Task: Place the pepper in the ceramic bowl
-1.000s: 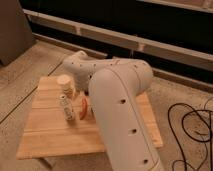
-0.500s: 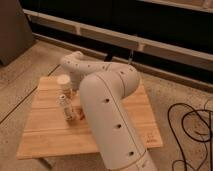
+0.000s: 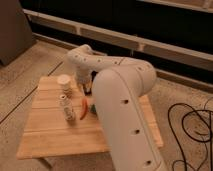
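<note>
The pepper [image 3: 84,109] is a small red-orange chili lying on the wooden table [image 3: 55,135], near its middle. My gripper [image 3: 87,87] is the dark end of the white arm, low over the table just behind the pepper and to the right of a cream cup [image 3: 64,82]. I cannot tell whether it touches the pepper. The ceramic bowl is out of view, probably behind my arm.
A small white bottle [image 3: 66,107] stands left of the pepper. A bit of a teal-green sponge [image 3: 92,108] shows at the pepper's right, by the arm. My bulky white arm [image 3: 125,110] covers the table's right half. Black cables [image 3: 192,125] lie on the floor at right.
My arm has shifted its pose over the table, and the big forward link now covers a different part of the right side. The pepper, the cup and the bottle stay where they were.
</note>
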Available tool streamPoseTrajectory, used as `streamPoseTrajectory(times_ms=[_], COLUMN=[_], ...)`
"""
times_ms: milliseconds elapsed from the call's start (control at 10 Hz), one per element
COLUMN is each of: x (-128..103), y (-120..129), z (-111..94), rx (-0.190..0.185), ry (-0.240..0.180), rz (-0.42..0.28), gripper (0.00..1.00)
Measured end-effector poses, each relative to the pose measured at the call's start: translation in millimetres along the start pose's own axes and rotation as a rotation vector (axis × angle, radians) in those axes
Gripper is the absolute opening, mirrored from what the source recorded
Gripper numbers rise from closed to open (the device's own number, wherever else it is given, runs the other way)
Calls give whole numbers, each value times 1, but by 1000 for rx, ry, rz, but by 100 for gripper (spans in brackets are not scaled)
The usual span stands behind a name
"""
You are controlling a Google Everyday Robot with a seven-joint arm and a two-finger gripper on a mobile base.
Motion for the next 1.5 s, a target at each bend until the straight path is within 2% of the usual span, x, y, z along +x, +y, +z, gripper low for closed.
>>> streamPoseTrajectory(times_ms=[100, 300, 500, 600, 900, 1200, 1500], x=[16, 43, 61, 66, 62, 54, 46], y=[4, 16, 26, 31, 24, 19, 31], z=[-8, -5, 13, 26, 50, 70, 89], rx=[0, 8, 12, 9, 13, 33, 48], ry=[-31, -50, -17, 12, 75, 129, 171], rz=[-8, -24, -24, -17, 6, 12, -27], gripper=[42, 58, 60, 60, 60, 60, 60])
